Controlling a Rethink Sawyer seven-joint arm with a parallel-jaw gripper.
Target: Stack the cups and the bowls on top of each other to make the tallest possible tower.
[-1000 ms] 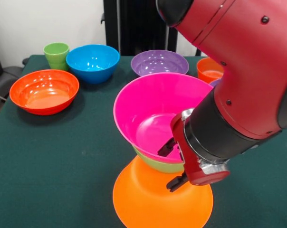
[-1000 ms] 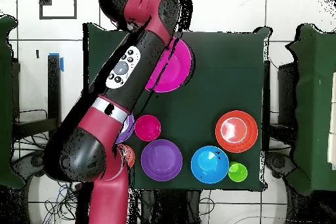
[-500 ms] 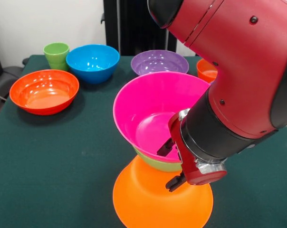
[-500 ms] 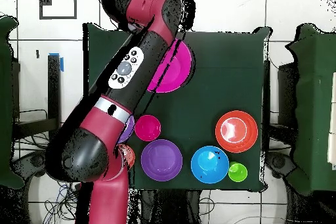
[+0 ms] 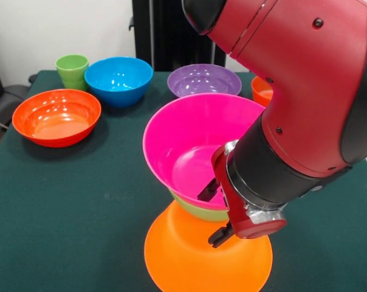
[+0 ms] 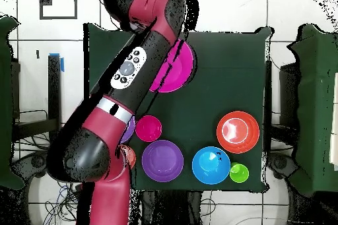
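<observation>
The tower stands at the front of the table: an upturned orange bowl (image 5: 189, 258), a green bowl (image 5: 202, 210) on it, and a large pink bowl (image 5: 186, 143) tilted on top. My gripper (image 5: 214, 212) straddles the pink bowl's near wall, one finger inside and one outside, fully open. In the overhead view the pink bowl (image 6: 178, 70) shows beside the arm, which hides the gripper. The light-green cup (image 5: 72, 69) stands at the back left, upright, next to a blue bowl (image 5: 118, 79).
A red-orange bowl (image 5: 56, 117) sits at the left and a purple bowl (image 5: 203, 80) at the back middle. Another red-orange bowl (image 5: 264, 90) peeks out behind the arm. The overhead view also shows a small magenta bowl (image 6: 148, 128) and a sliver of a second purple bowl (image 6: 129, 130).
The arm and the pink bowl have shifted slightly to the left in the front view. The other bowls and the cup have not moved.
</observation>
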